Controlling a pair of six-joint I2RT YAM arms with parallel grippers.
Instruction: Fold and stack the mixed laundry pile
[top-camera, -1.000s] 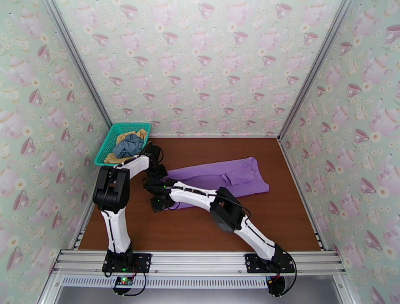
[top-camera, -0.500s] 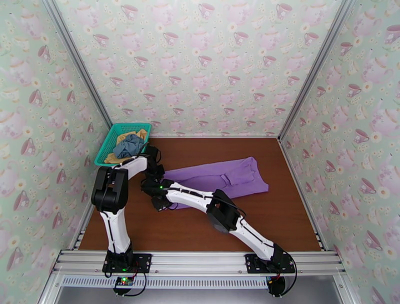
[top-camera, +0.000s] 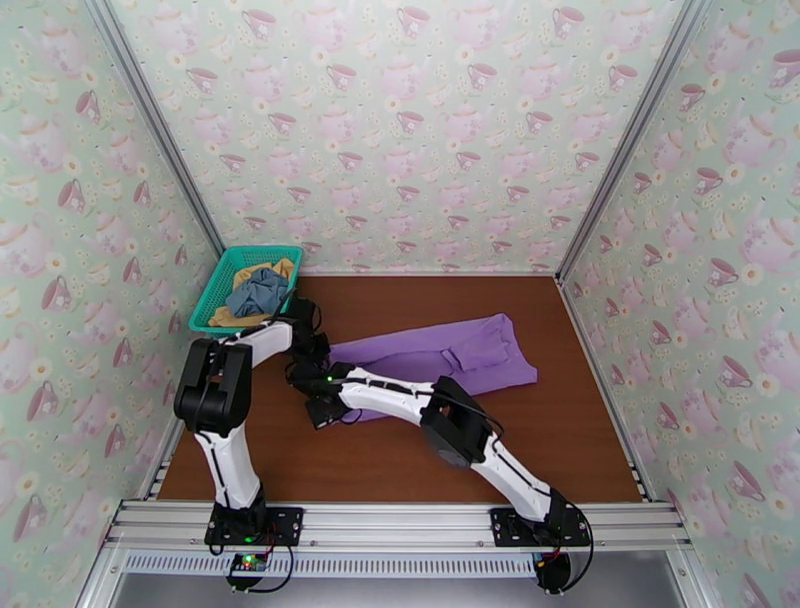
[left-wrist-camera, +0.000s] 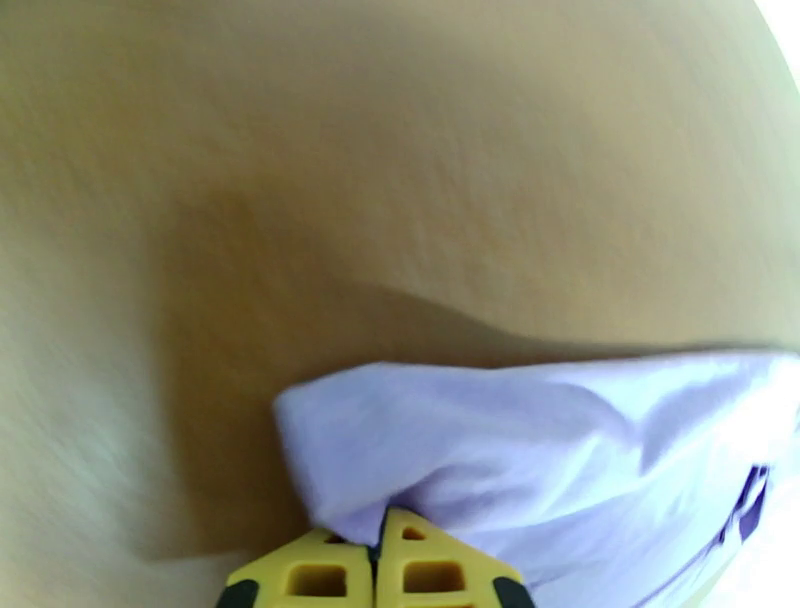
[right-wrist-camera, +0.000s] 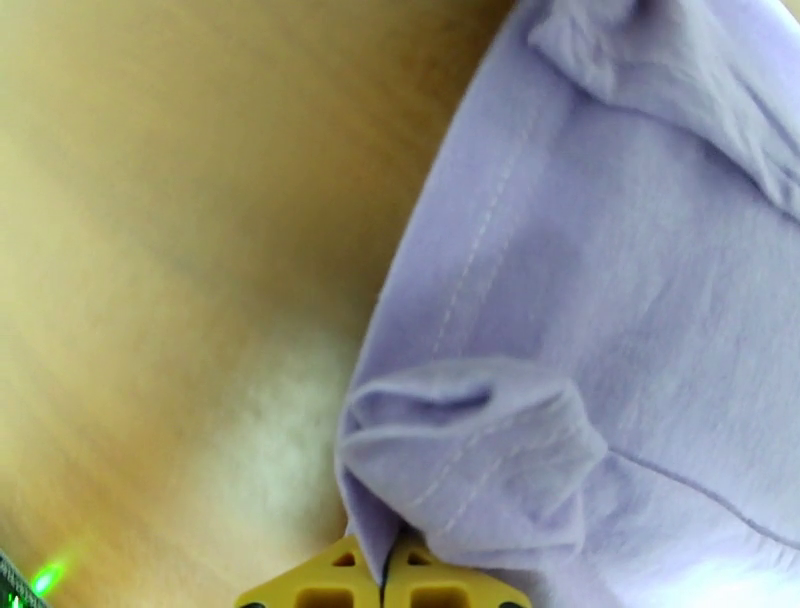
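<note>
Purple shirt (top-camera: 470, 350) lying on the table (top-camera: 570, 430), left gripper (left-wrist-camera: 375, 560) pinched tight on its far-left corner, right gripper (right-wrist-camera: 383, 575) clamped on the near-left hem, cloth trailing rightward, grey piece (top-camera: 258, 292) and yellow piece (top-camera: 284, 268) in the basket (top-camera: 205, 303)

Top cam: the right arm (top-camera: 392, 392) is covering the near edge of the shirt (top-camera: 480, 350). Wrist cams are cropping the left gripper (left-wrist-camera: 378, 565) and right gripper (right-wrist-camera: 383, 585), the tabletop (left-wrist-camera: 400, 150) is looking blurry, and the grey-blue piece (top-camera: 258, 290) is hiding most of the yellow one (top-camera: 284, 267).

T-shirt (top-camera: 470, 355) on table (top-camera: 560, 440) ctr; basket (top-camera: 205, 303) far-L corner, 2 garments (top-camera: 258, 290) inside, prob. stacked.
</note>
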